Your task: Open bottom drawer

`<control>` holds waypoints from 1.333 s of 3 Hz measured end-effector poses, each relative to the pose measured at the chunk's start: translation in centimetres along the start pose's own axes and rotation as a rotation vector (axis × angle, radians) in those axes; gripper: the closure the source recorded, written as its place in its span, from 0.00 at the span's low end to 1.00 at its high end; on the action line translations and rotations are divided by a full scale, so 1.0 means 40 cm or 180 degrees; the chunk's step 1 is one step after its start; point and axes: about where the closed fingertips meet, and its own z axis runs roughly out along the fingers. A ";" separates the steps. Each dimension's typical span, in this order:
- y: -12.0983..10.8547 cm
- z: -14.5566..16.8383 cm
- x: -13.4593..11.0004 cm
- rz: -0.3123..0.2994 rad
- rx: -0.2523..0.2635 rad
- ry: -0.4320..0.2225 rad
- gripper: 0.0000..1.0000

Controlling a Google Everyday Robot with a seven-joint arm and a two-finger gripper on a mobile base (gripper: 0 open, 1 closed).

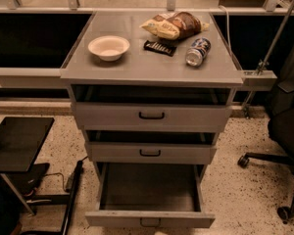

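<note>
Bottom drawer [149, 218], cabinet's [137, 66] lowest tier, seen pulled well out; dark interior exposed, black handle [150, 223] near lower frame edge. Task judged essentially done; only release and retreat possibly left. Gripper not seen in view; grip state cannot be told.

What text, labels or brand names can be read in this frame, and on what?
None can be read.
Print on the can: blurred.
Print on the snack bags: blurred.
Marks on the black packet: too small.
No text on the bottom drawer; the gripper is out of view.
</note>
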 end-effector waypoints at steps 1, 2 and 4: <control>0.313 -0.057 0.123 0.0006 -0.0261 -0.0094 1.00; 0.343 -0.058 0.128 0.0096 -0.0246 -0.0103 0.90; 0.343 -0.058 0.128 0.0097 -0.0246 -0.0103 0.44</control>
